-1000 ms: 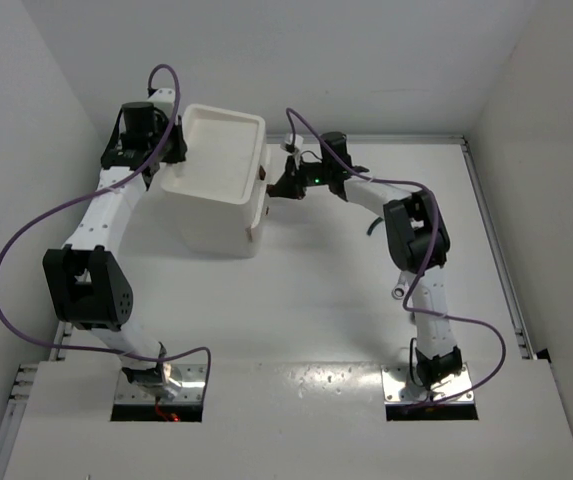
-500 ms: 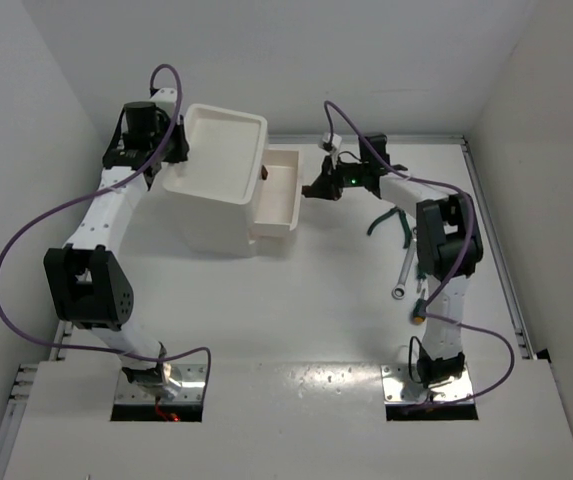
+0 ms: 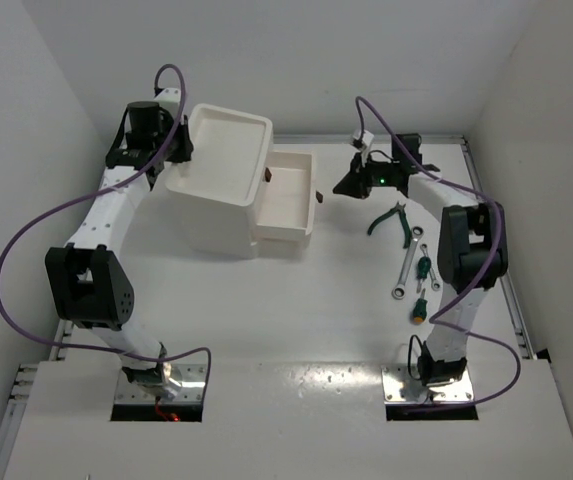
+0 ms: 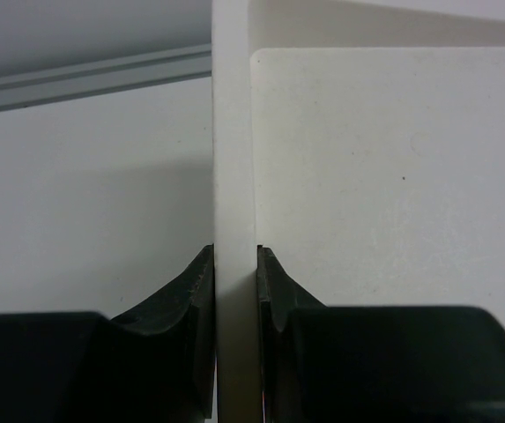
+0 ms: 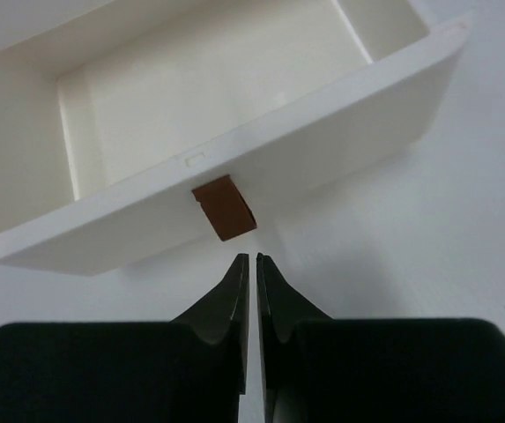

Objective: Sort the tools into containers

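The white cabinet (image 3: 216,215) stands at the back left, with a shallow tray top (image 3: 224,150). My left gripper (image 3: 182,150) (image 4: 234,256) is shut on the tray top's left rim (image 4: 233,132). One drawer (image 3: 286,195) (image 5: 323,132) is pulled out to the right and is empty inside. My right gripper (image 3: 338,190) (image 5: 252,257) hovers just off the drawer's dark red handle (image 3: 320,197) (image 5: 224,207), almost shut, holding nothing. Green-handled pliers (image 3: 391,220), a silver wrench (image 3: 404,272) and two green-handled screwdrivers (image 3: 423,268) (image 3: 419,308) lie on the table at the right.
A second dark red handle (image 3: 267,175) shows on the cabinet's front above the drawer. The right arm's forearm (image 3: 466,245) stands over the table next to the tools. A metal rail (image 3: 491,250) runs along the table's right edge.
The right gripper drew the drawer out to the right, then let go of its handle and backed off slightly. The right arm swung right, uncovering the tools. The left gripper stayed put.
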Motion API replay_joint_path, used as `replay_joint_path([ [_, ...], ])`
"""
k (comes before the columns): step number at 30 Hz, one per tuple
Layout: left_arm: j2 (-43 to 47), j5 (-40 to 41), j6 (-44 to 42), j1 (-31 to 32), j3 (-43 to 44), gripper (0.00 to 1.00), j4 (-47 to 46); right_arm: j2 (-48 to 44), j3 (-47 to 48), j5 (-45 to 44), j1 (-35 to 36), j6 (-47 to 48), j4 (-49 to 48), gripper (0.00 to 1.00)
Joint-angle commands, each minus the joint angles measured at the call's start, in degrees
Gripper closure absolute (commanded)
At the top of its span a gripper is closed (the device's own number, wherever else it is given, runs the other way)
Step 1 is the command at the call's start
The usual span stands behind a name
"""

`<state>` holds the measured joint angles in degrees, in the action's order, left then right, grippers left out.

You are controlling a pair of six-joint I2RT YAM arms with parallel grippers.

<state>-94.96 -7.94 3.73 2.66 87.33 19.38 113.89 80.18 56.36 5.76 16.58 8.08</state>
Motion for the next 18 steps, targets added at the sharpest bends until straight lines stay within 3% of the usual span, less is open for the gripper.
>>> replay_joint_path([
  [1,-5.1,-4.0,4.0,1.8,-4.7,1.00,11.1,-4.2,-0.4,0.4,-2.1,4.0,-0.3,0.95],
  [5,-5.1,-3.4,4.0,1.8,-4.7,1.00,11.1,-5.3,-0.9,1.3,-2.6,6.2,3.7,0.97],
  [6,-4.6,-3.4,4.5,1.8,-4.7,1.00,11.1,-5.8,-0.9,1.3,-2.6,6.2,3.7,0.82],
  [9,-4.1,-2.9,4.5,1.8,-5.3,1.00,11.1,-5.8,-1.4,3.2,-2.6,6.7,3.7,0.59],
  [15,-4.1,-2.9,4.5,1.8,-5.9,1.00,11.1,-1.6,2.6,5.9,-0.7,10.1,7.1,0.37],
  [18,-3.6,-2.9,4.5,1.8,-5.9,1.00,11.1,0.6,4.0,5.3,0.5,10.1,5.5,0.35],
])
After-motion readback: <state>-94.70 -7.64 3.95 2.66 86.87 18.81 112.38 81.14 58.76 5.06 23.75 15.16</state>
